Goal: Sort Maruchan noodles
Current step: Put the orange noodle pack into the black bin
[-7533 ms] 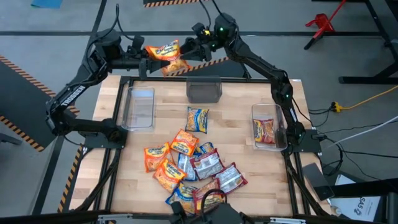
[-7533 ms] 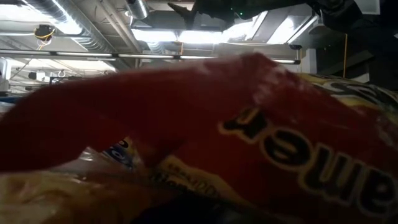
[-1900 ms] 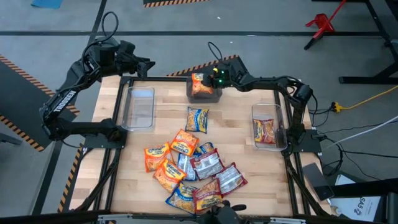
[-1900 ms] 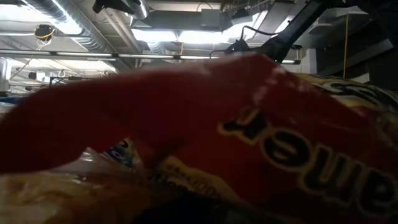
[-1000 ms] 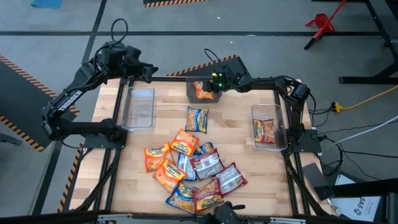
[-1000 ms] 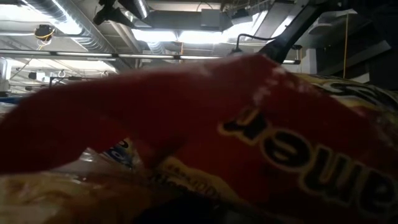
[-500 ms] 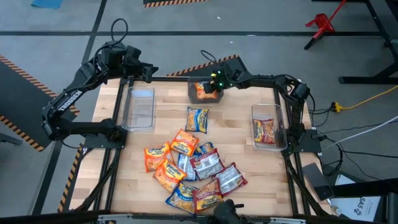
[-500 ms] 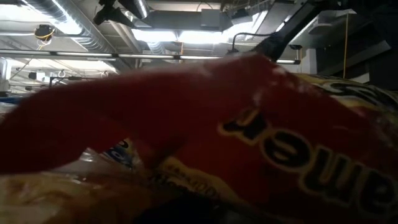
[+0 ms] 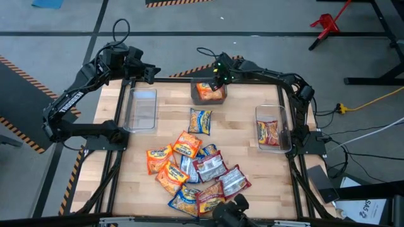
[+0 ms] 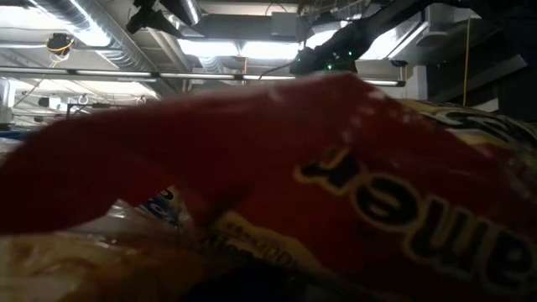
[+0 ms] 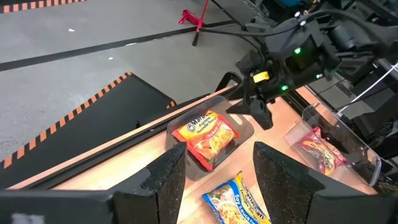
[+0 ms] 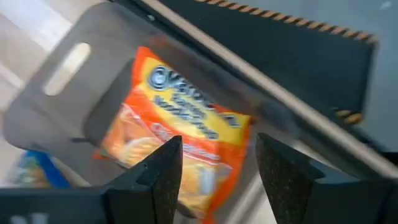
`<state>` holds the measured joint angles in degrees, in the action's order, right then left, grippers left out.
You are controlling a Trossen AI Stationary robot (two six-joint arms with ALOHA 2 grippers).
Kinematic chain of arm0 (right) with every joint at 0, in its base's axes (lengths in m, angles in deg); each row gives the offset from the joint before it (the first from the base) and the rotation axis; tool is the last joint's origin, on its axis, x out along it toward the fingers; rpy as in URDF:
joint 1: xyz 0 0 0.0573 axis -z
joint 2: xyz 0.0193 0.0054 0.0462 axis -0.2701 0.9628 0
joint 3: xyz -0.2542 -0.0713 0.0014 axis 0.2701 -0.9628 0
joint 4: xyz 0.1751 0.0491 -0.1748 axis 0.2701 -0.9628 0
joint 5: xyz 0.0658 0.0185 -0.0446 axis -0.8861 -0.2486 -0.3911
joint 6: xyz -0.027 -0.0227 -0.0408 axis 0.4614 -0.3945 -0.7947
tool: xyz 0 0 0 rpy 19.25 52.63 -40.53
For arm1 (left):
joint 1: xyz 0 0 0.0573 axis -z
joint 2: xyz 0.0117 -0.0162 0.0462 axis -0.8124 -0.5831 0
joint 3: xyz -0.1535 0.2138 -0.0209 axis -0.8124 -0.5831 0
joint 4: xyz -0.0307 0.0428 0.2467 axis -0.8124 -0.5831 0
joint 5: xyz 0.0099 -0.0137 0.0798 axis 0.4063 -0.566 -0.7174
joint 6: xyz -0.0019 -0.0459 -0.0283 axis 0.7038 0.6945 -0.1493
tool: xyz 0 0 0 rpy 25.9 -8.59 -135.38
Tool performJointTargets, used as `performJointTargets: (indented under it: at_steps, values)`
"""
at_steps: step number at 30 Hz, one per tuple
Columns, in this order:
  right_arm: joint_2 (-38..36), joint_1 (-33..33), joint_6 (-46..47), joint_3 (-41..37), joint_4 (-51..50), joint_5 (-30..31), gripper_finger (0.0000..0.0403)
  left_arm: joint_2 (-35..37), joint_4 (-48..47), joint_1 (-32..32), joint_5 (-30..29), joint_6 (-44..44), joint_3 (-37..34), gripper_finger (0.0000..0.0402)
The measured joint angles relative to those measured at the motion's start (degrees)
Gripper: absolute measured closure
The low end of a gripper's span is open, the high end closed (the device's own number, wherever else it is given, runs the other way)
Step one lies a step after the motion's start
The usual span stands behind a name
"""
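Note:
An orange noodle packet [image 9: 208,92] lies flat in the clear middle bin [image 9: 194,96] at the table's far edge. It also shows in the right wrist view [image 12: 180,149] and the left wrist view [image 11: 208,137]. My right gripper [image 9: 216,81] hangs open just above that bin, with nothing between its fingers [image 12: 214,174]. My left gripper [image 9: 151,74] waits open and empty over the far left corner [image 11: 214,180]. A blue-and-yellow packet [image 9: 200,121] lies alone mid-table. A heap of several packets [image 9: 192,173] covers the near middle.
An empty clear bin [image 9: 142,108] stands at the left. Another bin [image 9: 281,120] at the right holds a red packet [image 9: 269,132]. In the low view a red packet [image 10: 336,210] close to the lens blocks nearly everything.
My right gripper has risen out of the middle bin and turned at the wrist. The orange packet stays lying in the bin.

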<state>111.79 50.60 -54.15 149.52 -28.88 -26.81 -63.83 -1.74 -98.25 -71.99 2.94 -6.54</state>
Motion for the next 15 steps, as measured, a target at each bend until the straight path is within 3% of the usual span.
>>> performJointTargets:
  at_steps: [6,15]
  values:
    - [0.34,-3.59,-7.59,0.36,-2.79,7.51,0.0236,0.0,0.0,0.0,-0.01,-0.13,0.0,0.0223]
    - [4.84,-4.55,-7.86,-1.24,-2.32,8.82,0.0266,0.0,-0.02,0.0,-0.02,-0.11,0.0,0.0223]
